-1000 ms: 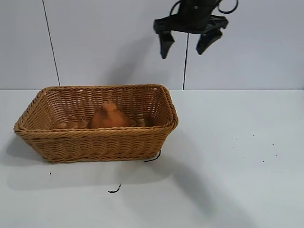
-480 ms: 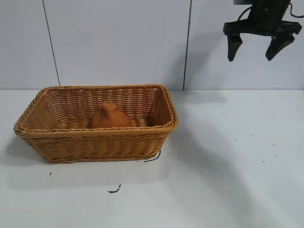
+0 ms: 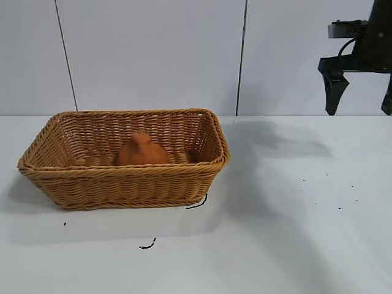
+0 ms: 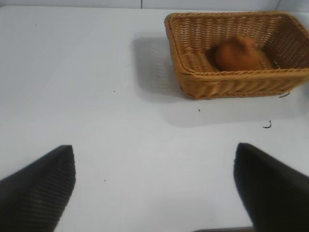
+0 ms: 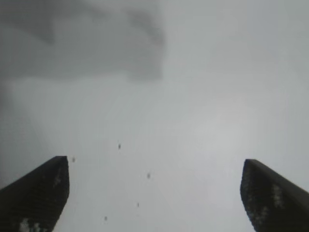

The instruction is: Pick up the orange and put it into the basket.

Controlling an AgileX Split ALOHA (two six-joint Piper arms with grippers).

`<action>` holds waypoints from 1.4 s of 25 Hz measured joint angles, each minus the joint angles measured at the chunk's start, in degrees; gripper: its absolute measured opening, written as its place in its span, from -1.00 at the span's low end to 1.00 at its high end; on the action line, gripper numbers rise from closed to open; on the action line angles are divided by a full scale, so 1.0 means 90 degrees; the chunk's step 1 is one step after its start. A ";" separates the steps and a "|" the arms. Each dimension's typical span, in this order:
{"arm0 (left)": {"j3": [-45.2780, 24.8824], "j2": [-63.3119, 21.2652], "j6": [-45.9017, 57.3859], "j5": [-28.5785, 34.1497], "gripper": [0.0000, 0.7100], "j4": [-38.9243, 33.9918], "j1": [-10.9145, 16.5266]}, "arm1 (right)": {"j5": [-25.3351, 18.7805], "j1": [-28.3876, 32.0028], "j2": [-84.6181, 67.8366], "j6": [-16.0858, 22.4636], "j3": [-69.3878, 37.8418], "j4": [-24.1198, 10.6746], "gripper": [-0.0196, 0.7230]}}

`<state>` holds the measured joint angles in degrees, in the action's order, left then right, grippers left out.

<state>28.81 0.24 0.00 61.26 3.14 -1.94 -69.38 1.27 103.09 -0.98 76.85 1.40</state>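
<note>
The right pincer (image 3: 361, 92), spread and empty at three o'clock of the basket (image 3: 125, 184), we should park clear, leaving the orange (image 3: 141, 152) inside.

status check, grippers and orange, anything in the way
Right gripper open, empty, high at far right. Left gripper open, parked. Orange in basket. Nothing in the way.

I see a white matte tabletop (image 3: 294, 245) with dark specks, meeting a pale grey panelled wall (image 3: 153, 55) along its far edge.
</note>
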 joint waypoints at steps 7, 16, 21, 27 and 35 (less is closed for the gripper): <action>0.0000 0.0000 0.0000 0.0000 0.80 0.0000 0.0000 | -0.0007 0.0000 -0.2533 -0.0007 -0.2417 0.0006 0.90; 0.0000 0.0000 0.0000 0.0000 0.80 0.0000 0.0000 | 0.0812 0.0000 -0.6394 -0.0199 -0.4667 0.0012 0.90; 0.0000 0.0000 0.0000 -0.0003 0.80 0.0000 0.0000 | 0.1190 0.0000 -0.8562 -0.0241 -0.5297 0.0024 0.90; 0.0000 0.0000 0.0000 -0.0003 0.80 0.0000 0.0000 | 0.1195 0.0000 -0.9894 -0.0272 -0.5343 0.0024 0.90; 0.0000 0.0000 0.0000 -0.0003 0.80 0.0000 0.0000 | 0.1195 0.0000 -1.0496 -0.0280 -0.5355 0.0024 0.90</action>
<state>28.81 0.24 0.00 61.24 3.14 -1.94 -58.62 1.27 8.63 -3.50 28.65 1.61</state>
